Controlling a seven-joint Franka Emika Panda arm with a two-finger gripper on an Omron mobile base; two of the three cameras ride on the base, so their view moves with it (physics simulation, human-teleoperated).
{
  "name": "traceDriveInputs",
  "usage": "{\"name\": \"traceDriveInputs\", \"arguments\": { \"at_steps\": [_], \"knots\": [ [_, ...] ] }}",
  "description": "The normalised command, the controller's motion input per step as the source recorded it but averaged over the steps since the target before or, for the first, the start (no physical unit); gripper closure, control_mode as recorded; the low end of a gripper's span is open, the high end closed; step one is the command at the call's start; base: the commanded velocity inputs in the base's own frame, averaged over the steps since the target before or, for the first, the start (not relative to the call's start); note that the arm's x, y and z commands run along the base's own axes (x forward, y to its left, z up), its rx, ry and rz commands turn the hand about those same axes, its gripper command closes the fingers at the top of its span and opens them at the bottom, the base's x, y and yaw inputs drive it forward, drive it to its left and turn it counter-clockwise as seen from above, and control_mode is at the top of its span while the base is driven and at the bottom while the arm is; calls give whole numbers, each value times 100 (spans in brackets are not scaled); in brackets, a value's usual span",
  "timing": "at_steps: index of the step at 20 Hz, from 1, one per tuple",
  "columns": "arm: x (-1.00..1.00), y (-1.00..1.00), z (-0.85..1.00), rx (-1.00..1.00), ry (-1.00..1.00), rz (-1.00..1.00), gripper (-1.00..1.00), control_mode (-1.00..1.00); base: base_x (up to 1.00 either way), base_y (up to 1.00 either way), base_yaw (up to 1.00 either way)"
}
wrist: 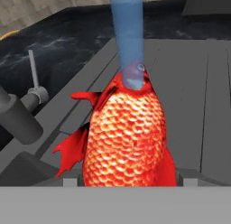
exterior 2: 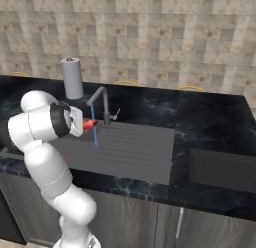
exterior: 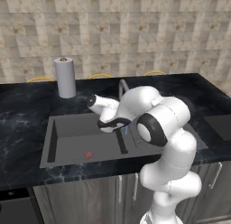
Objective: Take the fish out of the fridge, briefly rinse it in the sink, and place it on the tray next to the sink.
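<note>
Gripper pinches the fish under blue water, above dark sink.

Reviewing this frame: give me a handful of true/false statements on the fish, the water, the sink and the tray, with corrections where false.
1. The gripper holds the fish. True.
2. The fish lies on the tray. False: it is held up over the sink; the tray is bare.
3. A blue water stream runs from the faucet onto the fish's head. True.
4. The paper towel roll lies tipped over in the basin. False: it stands upright on the counter behind the sink.
5. A small red dot lies on the basin floor. True.
</note>
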Motion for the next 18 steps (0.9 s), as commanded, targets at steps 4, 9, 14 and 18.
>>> {"name": "traceDriveInputs", "arguments": {
  "at_steps": [4,9,14,18],
  "knots": [
    [28,0,-5,-3,0,0,100,-100,0,0,0],
    [49,0,-6,-1,3,0,100,-100,0,0,0],
    [5,0,-7,0,2,0,100,-100,0,0,0],
    [-92,0,-3,-1,-17,0,100,-100,0,0,0]
  ]
}}
